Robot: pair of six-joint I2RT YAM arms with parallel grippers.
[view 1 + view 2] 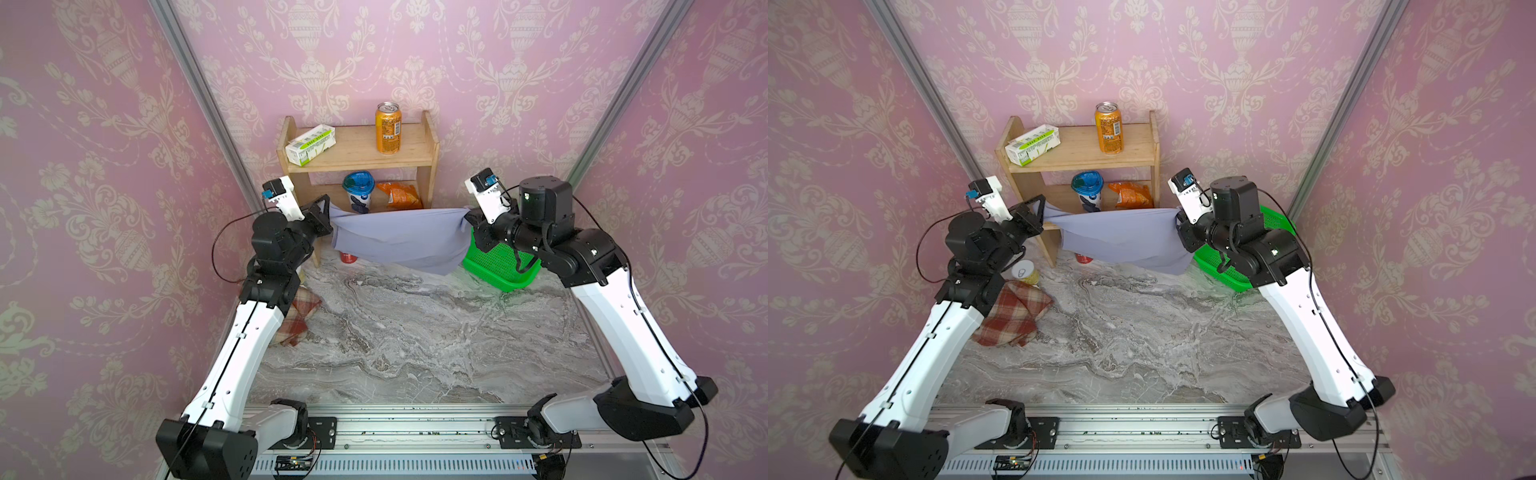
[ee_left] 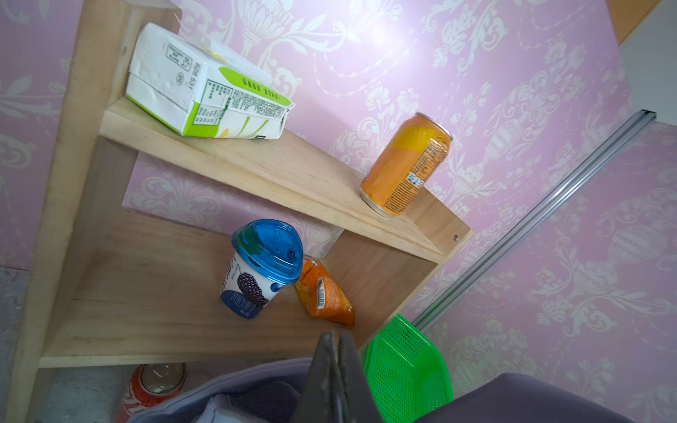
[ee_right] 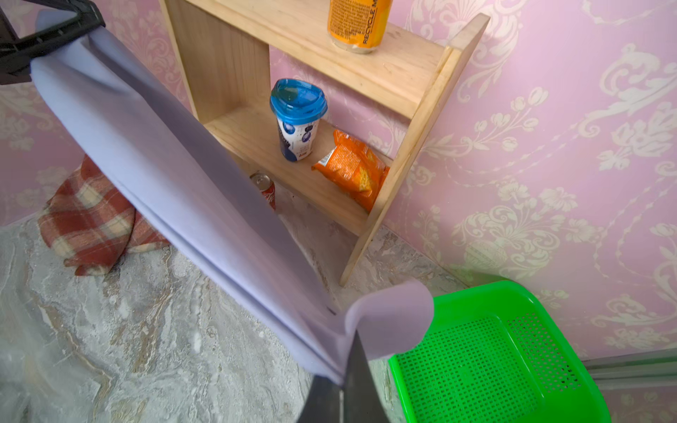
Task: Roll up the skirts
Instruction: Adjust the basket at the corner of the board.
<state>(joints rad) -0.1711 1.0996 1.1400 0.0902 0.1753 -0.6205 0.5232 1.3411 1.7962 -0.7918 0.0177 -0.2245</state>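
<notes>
The lavender-grey skirt [image 1: 399, 241] [image 1: 1121, 241] hangs stretched in the air between my two grippers, in front of the shelf's lower level. My left gripper [image 1: 328, 216] [image 2: 335, 337] is shut on its left corner. My right gripper [image 1: 469, 220] [image 3: 344, 366] is shut on the right corner, where a flap of cloth [image 3: 388, 318] curls over the fingers. The skirt's lower edge sags toward the table. The red-brown and cream plaid skirt [image 1: 1011, 316] [image 3: 91, 223] lies bunched on the table at the left, partly under my left arm.
A green basket [image 1: 498, 266] [image 3: 494, 366] sits under my right wrist by the wall. The wooden shelf [image 1: 361, 158] holds a carton [image 1: 309, 145], an orange can [image 1: 388, 129], a blue-lidded cup [image 1: 358, 197] and a snack bag [image 1: 399, 195]. A red can [image 1: 348, 257] stands below the skirt.
</notes>
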